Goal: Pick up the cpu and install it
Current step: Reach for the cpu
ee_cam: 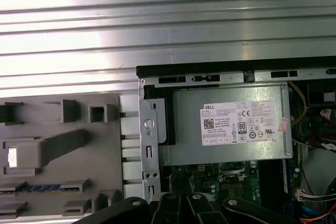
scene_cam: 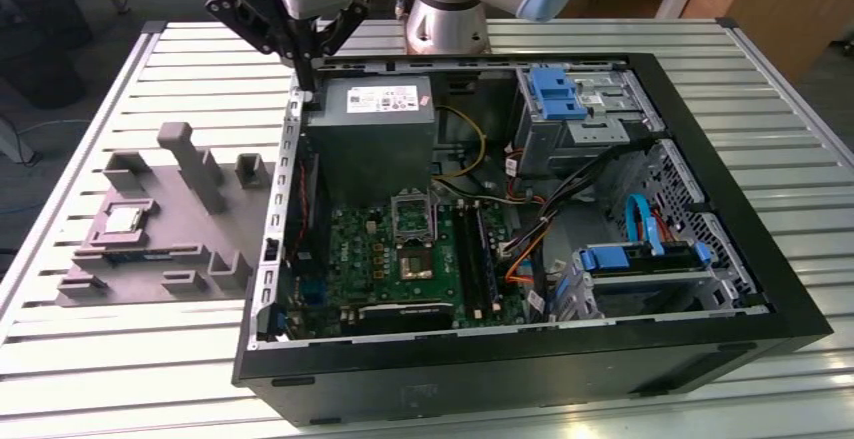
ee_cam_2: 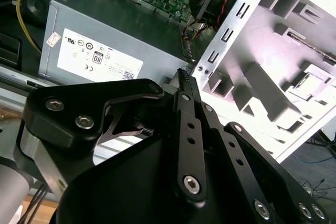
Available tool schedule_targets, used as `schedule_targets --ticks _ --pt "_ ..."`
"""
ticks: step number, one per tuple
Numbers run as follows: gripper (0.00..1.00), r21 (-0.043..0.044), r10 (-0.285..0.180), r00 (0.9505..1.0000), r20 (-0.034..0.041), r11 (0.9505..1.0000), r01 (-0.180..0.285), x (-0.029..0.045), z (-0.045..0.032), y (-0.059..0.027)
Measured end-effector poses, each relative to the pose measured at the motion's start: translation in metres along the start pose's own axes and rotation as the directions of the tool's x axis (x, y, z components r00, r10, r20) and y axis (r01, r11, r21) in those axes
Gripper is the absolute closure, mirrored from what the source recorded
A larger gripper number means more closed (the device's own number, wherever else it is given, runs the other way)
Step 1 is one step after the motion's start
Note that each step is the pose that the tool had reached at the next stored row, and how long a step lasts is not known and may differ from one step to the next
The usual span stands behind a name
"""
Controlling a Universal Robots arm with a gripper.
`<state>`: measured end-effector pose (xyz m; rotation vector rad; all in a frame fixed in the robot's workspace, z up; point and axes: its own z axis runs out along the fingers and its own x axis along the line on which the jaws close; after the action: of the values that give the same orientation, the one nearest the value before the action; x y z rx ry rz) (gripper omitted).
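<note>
Gripper (scene_cam: 304, 79) hangs over the computer case's (scene_cam: 534, 384) corner by the power supply (scene_cam: 374, 129), fingers pinched together and empty. The chip (scene_cam: 123, 221) lies flat outside the case, on the grey tray (scene_cam: 160, 199) beside its wall, toward the exterior view's left of the gripper.

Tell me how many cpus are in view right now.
1. The cpu lies in the grey holder tray, to the exterior view's left of the PC case. Whether the motherboard socket holds another, I cannot tell.
</note>
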<state>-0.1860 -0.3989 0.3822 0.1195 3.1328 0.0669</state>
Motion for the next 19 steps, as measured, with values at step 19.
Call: schedule_targets --ticks 19 --pt "0.89 0.0 0.0 1.0 -0.0005 1.0 0.0 0.0033 0.0003 -0.0003"
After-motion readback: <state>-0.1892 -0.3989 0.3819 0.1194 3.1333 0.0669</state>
